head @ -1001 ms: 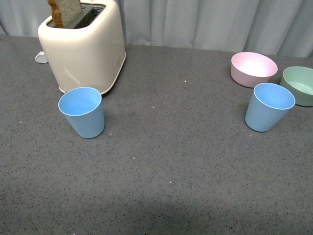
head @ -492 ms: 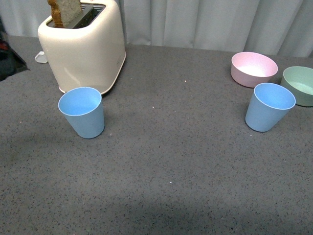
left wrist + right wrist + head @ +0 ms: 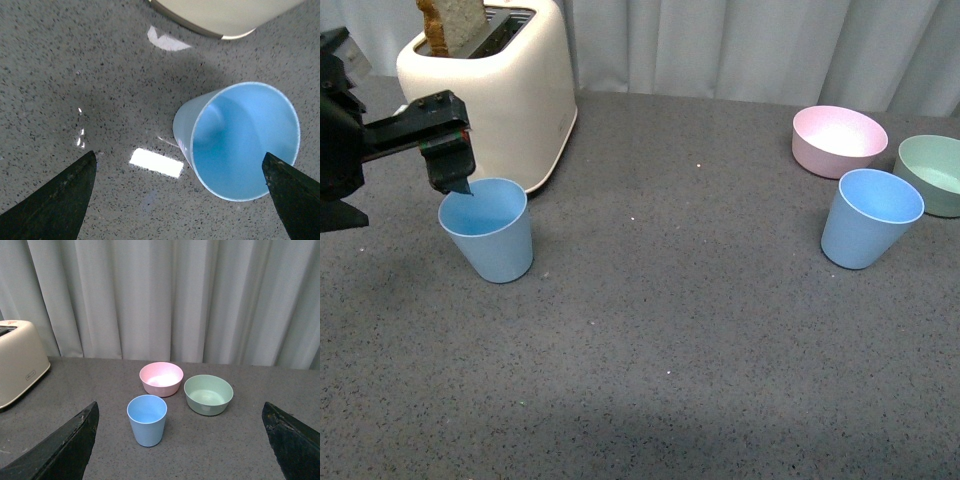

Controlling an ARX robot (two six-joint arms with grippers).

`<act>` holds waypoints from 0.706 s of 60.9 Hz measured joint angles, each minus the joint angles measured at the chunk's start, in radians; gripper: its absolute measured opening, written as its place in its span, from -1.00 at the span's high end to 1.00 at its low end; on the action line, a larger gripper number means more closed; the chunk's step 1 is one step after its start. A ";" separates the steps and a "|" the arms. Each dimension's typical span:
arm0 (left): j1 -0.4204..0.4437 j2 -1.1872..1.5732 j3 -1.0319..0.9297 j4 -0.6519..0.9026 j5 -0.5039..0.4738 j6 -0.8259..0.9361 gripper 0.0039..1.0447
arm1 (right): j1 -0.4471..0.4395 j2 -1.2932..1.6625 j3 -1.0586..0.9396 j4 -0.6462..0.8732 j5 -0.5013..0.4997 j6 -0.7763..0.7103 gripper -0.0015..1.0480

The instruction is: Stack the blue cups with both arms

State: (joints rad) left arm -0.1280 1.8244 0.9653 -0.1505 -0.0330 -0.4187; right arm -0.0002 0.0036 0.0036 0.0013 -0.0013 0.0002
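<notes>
Left claw (image 3: 178, 154) (black) above tapered cup (image 3: 240, 145)

Light-blue cups (image 3: 490, 240) (image 3: 868, 222), a pink bowl (image 3: 838, 142), a pale green bowl (image 3: 932, 175), cream toaster (image 3: 510, 100), speckled grey table (image 3: 670, 330).

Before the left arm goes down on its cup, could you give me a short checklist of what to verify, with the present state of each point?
1. Left gripper open: ok.
2. Left blue cup upright and empty: ok.
3. Cup centred in the gripper: not ok; in the left wrist view it sits off to one side.
4. Enough room from the toaster close behind the cup: cannot tell.
5. Right gripper open, right blue cup upright ahead of it: ok.
</notes>
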 joint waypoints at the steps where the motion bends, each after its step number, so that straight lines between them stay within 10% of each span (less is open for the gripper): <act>1: -0.001 0.005 0.003 -0.002 0.000 -0.002 -0.88 | 0.000 0.000 0.000 0.000 0.000 0.000 -0.81; 15: -0.005 0.113 0.060 -0.030 0.010 -0.056 -0.88 | 0.000 0.000 0.000 0.000 0.000 0.000 -0.81; 43: -0.017 0.156 0.119 -0.093 0.074 -0.139 0.54 | 0.000 0.000 0.000 0.000 0.000 0.000 -0.81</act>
State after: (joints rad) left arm -0.1452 1.9800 1.0847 -0.2440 0.0410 -0.5575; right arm -0.0002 0.0036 0.0036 0.0013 -0.0013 0.0002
